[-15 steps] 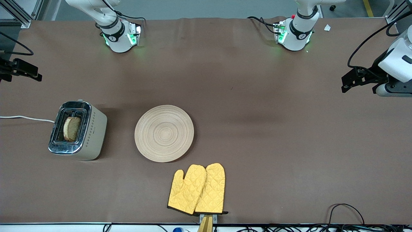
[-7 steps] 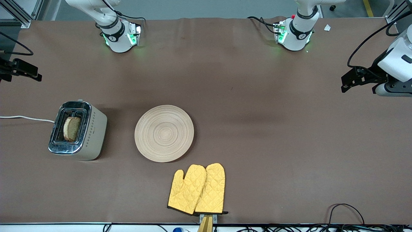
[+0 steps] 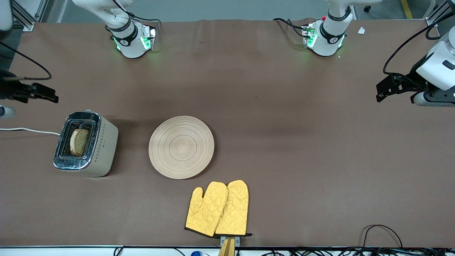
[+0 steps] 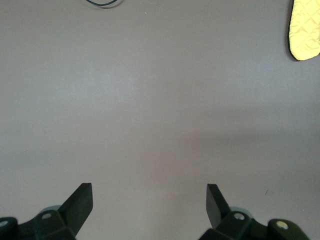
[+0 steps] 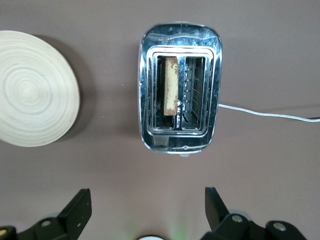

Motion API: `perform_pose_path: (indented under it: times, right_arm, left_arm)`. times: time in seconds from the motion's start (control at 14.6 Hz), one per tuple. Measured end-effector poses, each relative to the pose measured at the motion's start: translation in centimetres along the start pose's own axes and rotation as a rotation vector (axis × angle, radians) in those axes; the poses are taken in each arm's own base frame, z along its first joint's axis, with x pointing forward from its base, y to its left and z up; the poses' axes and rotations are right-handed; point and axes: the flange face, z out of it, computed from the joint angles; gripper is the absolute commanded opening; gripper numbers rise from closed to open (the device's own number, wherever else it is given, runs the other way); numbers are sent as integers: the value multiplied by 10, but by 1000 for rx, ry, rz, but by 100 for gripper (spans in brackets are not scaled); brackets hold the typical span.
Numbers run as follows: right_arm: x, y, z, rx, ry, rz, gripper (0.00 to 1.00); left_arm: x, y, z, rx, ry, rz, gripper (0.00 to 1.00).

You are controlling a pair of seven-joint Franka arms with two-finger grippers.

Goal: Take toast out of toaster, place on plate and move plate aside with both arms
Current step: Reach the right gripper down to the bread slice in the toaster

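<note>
Front view: I've got the toast [image 3: 79, 142] standing upright in one slot of the chrome-topped toaster [image 3: 85, 144] at the right arm's end of the table, its white cord [image 3: 28, 130] trailing off the edge. The plate [image 3: 181, 147] lies flat beside the toaster, toward the left arm's end, apart from it and bare. Two yellow oven mitts [image 3: 217, 209] lie side by side, nearer the camera than the plate, just clear of its rim. The right gripper [image 3: 44, 96] hangs over the tablecloth [image 3: 284, 160] just clear of the toaster, toward the bases; since a second ago it has come inward and a little lower toward the toaster. The left gripper [image 3: 385, 90] hovers over bare cloth at the left arm's end, well apart from everything, barely shifted. Toast, plate and mitts haven't moved. Left wrist view: left gripper [image 4: 149, 200] fingers spread wide over bare cloth, a mitt edge [image 4: 304, 30] at the corner. Right wrist view: right gripper [image 5: 147, 205] fingers spread wide, holding nothing, toaster [image 5: 180, 85] right below with the toast [image 5: 171, 92] in one slot, the other slot empty, plate [image 5: 35, 87] beside it.
</note>
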Motion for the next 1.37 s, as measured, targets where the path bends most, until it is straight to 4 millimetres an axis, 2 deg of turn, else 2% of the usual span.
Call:
perform_pose_path:
  times: [0.14, 0.41, 0.75, 1.03, 1.09, 1.16, 1.23, 1.3, 1.37]
  right_arm:
    - [10, 6, 37, 0, 14, 10, 100]
    - [22, 11, 97, -3, 80, 16, 100]
    - [34, 11, 147, -9, 133, 16, 99]
    - [47, 13, 172, -15, 145, 13, 65]
    - [49, 13, 175, -16, 146, 13, 47]
    - [50, 13, 177, -17, 150, 14, 22]
    - [52, 13, 179, -18, 154, 13, 6]
    - [53, 14, 181, -18, 153, 11, 0]
    - [53, 14, 183, -18, 151, 11, 0]
  left_arm:
    - [0, 0, 0, 0, 0, 0, 100]
    - [0, 0, 0, 0, -1, 0, 100]
    - [0, 0, 0, 0, -1, -1, 100]
    - [0, -1, 0, 0, -1, -1, 100]
    - [0, -1, 0, 0, -1, -2, 100]
    - [0, -1, 0, 0, -1, -2, 100]
    - [0, -1, 0, 0, -1, -2, 100]
    - [0, -1, 0, 0, -1, -2, 100]
    - [0, -1, 0, 0, -1, -2, 100]
